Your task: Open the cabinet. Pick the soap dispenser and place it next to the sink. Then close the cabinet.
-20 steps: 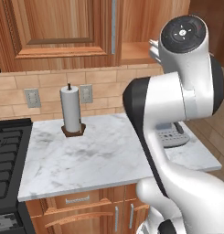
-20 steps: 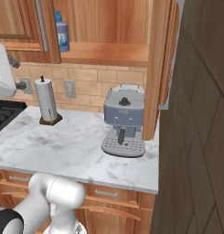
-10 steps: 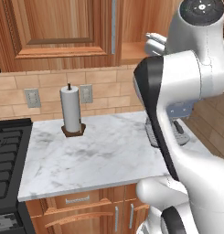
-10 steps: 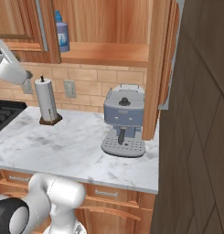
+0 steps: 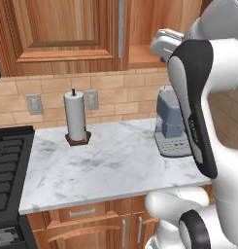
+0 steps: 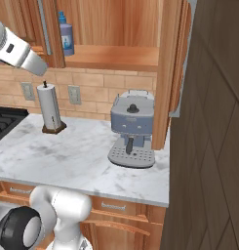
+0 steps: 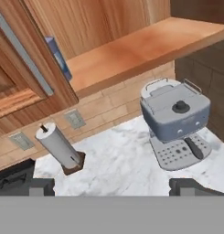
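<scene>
Soap dispenser (image 6: 67, 38) on cabinet (image 6: 116, 56) shelf, left of coffee machine (image 6: 132, 128): judged light, rigid, slick; cylindrical body best gripped mid-height; gripper (image 7: 111, 188) spread wide, empty

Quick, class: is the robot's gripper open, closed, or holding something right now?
Gripper: jaws open, holding nothing, facing the cabinet shelf.

Glossy white arm (image 5: 222, 121) segments (rounded), with black joint bands.
</scene>
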You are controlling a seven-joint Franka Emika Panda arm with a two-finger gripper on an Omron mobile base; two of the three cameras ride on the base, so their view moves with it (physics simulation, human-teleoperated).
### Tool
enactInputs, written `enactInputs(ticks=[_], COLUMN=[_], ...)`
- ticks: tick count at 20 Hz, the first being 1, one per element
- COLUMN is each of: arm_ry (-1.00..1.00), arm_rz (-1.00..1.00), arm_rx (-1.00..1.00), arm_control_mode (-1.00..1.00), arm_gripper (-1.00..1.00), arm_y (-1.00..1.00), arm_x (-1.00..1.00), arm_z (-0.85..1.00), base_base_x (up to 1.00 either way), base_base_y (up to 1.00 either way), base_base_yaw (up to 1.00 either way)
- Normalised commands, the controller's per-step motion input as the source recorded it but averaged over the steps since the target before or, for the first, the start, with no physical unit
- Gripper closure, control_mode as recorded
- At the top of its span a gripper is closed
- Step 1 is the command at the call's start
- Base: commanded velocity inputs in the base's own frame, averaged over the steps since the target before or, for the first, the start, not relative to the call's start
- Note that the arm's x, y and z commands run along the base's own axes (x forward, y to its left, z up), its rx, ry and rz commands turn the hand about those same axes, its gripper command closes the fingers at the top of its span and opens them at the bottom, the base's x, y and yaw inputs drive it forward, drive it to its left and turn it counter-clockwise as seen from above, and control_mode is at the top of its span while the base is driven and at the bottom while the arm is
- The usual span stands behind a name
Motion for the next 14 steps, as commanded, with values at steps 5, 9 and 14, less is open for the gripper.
enactInputs(ticks=[5,9,14], arm_ry=[0.02,0.00,0.00], arm_rz=[0.28,0.24,0.13], arm_rx=[-0.07,-0.10,-0.10], arm_control_mode=[-1.00,-1.00,-1.00], arm_gripper=[-1.00,-1.00,-1.00], arm_y=[0.20,0.24,0.27], arm_x=[0.40,0.40,0.46], arm_z=[0.07,0.05,0.03], base_base_x=[0.00,0.00,0.00], base_base_y=[0.00,0.00,0.00], base_base_yaw=[0.00,0.00,0.00])
